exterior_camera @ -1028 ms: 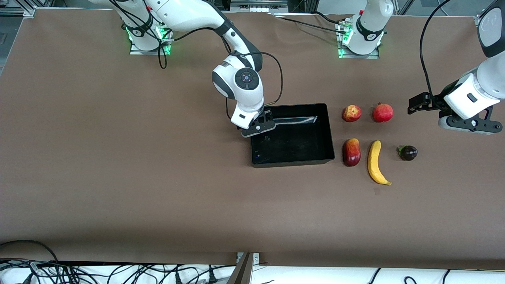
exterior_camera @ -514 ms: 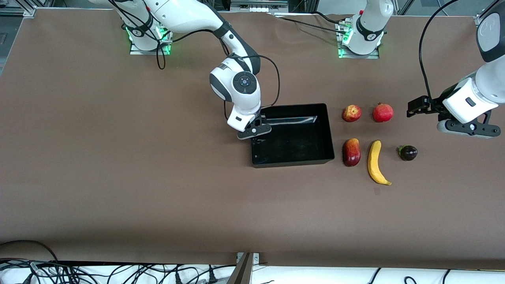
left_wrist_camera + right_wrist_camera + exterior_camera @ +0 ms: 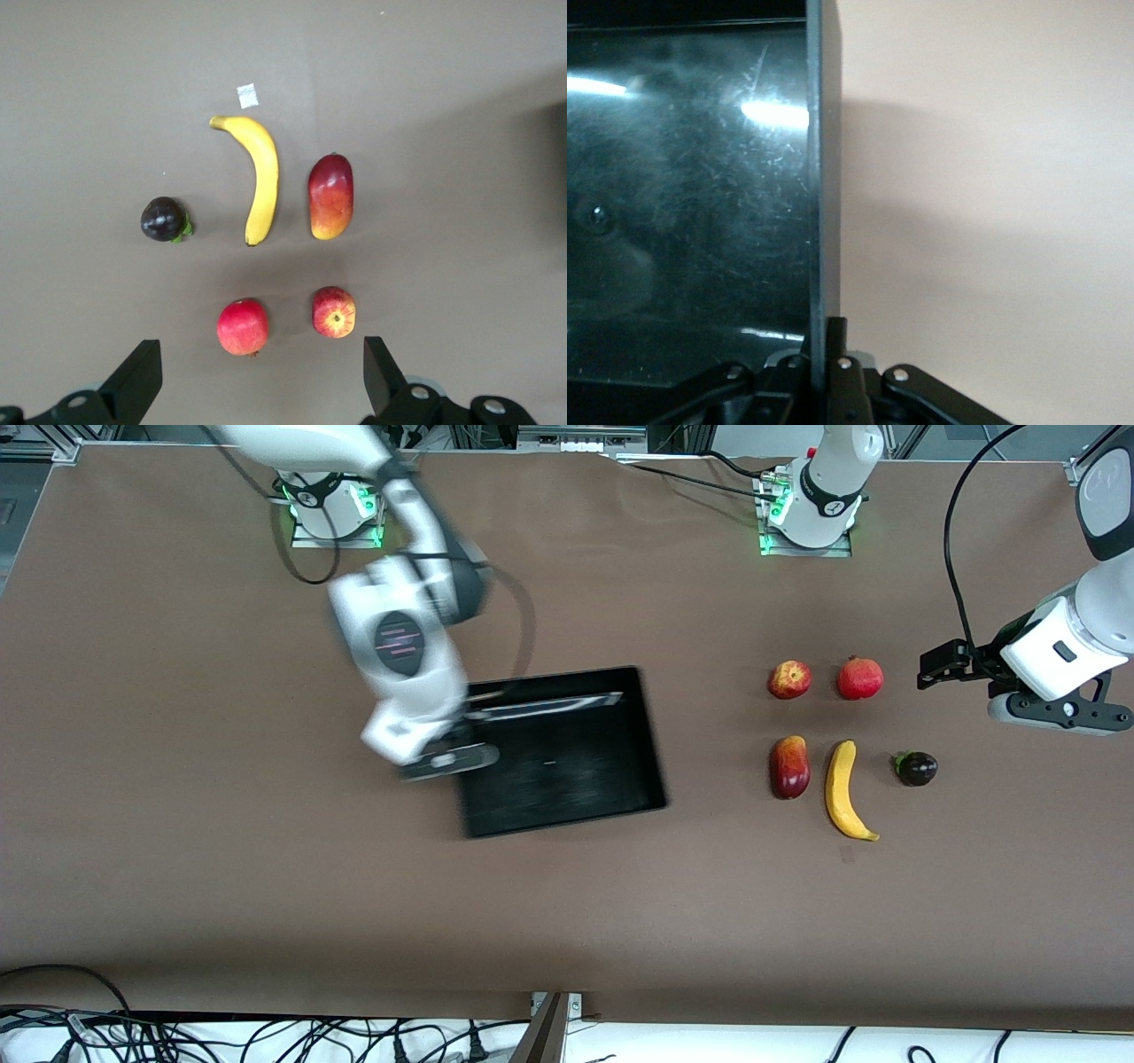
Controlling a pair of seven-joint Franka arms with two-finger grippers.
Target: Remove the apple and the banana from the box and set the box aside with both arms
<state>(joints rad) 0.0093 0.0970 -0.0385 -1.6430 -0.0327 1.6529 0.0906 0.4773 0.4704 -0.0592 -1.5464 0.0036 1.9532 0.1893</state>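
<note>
The black box [image 3: 651, 735] hangs in the air over mid-table, slightly skewed. My right gripper [image 3: 447, 755] is shut on the box wall that faces the right arm's end; in the right wrist view the fingers [image 3: 826, 341] clamp the thin wall [image 3: 819, 177]. The yellow banana [image 3: 842, 788] and the small red-and-yellow apple [image 3: 788, 679] lie on the table toward the left arm's end. My left gripper [image 3: 930, 666] is open and empty, up in the air over bare table beside the fruit group. The left wrist view shows its gripper [image 3: 257, 363], the banana [image 3: 263, 177] and the apple [image 3: 334, 312].
A red pomegranate [image 3: 859, 678] lies beside the apple. A red-yellow mango [image 3: 789, 766] lies beside the banana. A small dark purple fruit [image 3: 916, 768] lies toward the left arm's end. They also show in the left wrist view: pomegranate [image 3: 243, 326], mango [image 3: 330, 195], dark fruit [image 3: 163, 219].
My right gripper has closed on the box wall and lifted the box and carried it toward the right arm's end, away from the fruits, turning it a little. My left gripper has barely moved.
</note>
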